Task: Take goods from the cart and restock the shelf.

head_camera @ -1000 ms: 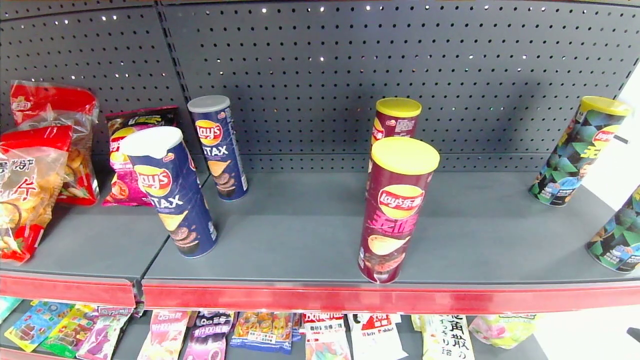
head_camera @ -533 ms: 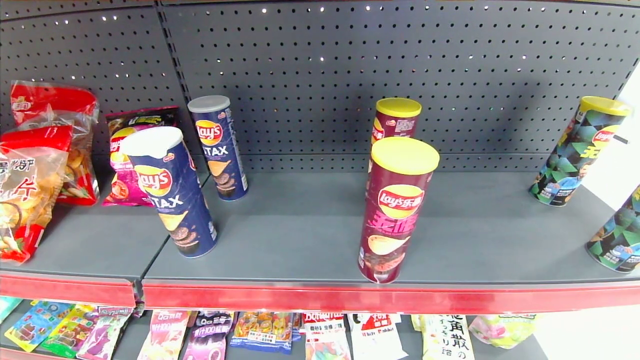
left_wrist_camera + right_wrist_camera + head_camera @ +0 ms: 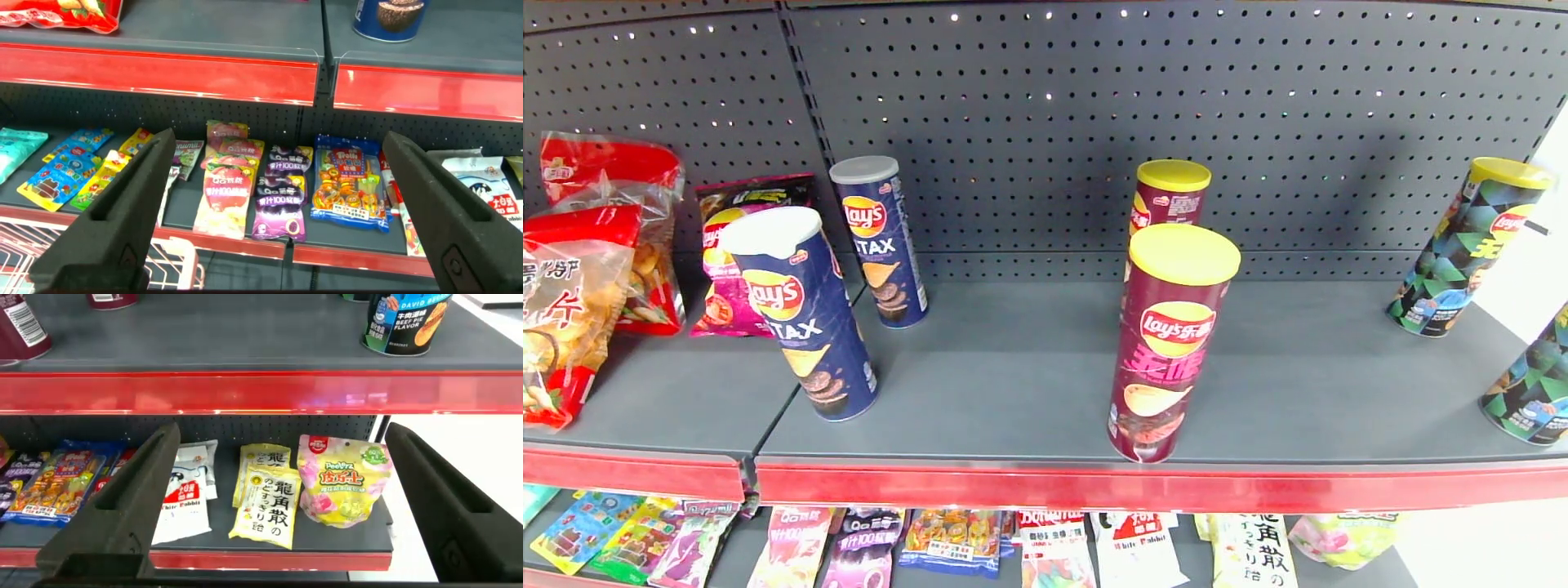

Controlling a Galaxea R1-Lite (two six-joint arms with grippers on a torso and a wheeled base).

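Left pincer (image 3: 278, 139) released, empty, level before lower-shelf snack packets (image 3: 278, 200); right pincer (image 3: 282, 429) likewise — head view adds upright maroon chip can (image 3: 1172, 343) on shelf (image 3: 1013, 384).

Middle gap: bare shelf (image 3: 1005, 384) between front blue can (image 3: 800, 314) and front maroon can (image 3: 1172, 343), open from red lip (image 3: 1094, 483) to pegboard (image 3: 1029, 147).
Right gap: bare stretch from the front maroon can to 2 patterned cans (image 3: 1466, 249).
Back row: rear blue can (image 3: 880, 241) and rear maroon can (image 3: 1168, 196) flank the middle gap.
Left end: snack bags (image 3: 580, 278) crowd it.
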